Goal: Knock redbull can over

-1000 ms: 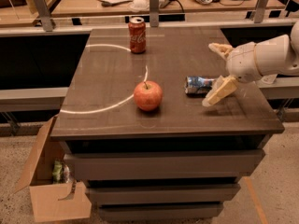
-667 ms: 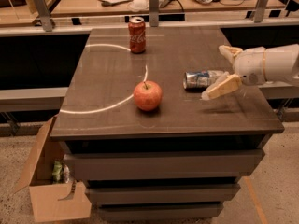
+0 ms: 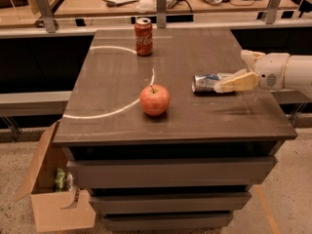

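Observation:
The redbull can (image 3: 206,82) lies on its side on the dark table (image 3: 117,121), right of centre, with its silver top facing left. My gripper (image 3: 231,72) comes in from the right edge, just right of the can. It is open and empty. Its near finger (image 3: 237,83) reaches along the can's right end, and I cannot tell if they touch. The far finger (image 3: 249,57) stands behind it and away from the can.
A red apple (image 3: 154,100) sits left of the can near the table's front. A red cola can (image 3: 143,29) stands upright at the back. A cardboard box (image 3: 53,199) is on the floor at the left. A railing (image 3: 161,6) and desks lie behind.
My gripper has turned and shifted a little beside the can. The redbull can lies on its side throughout and has barely shifted.

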`<control>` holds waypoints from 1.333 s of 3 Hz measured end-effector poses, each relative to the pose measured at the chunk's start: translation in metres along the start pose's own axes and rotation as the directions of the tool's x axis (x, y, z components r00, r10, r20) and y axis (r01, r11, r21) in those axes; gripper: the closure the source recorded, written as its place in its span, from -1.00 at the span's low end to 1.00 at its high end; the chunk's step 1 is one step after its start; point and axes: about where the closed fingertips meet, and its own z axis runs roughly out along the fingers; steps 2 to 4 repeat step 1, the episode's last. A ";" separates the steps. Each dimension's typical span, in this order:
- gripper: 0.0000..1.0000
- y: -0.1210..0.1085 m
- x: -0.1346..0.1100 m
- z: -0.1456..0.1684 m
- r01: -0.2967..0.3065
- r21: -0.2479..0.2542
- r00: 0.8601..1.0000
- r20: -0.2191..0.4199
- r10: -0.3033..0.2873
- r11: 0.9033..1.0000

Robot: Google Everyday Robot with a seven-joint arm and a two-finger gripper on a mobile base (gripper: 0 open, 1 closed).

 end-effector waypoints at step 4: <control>-1.00 0.000 0.000 0.000 0.000 0.000 1.000 0.000 0.000 1.000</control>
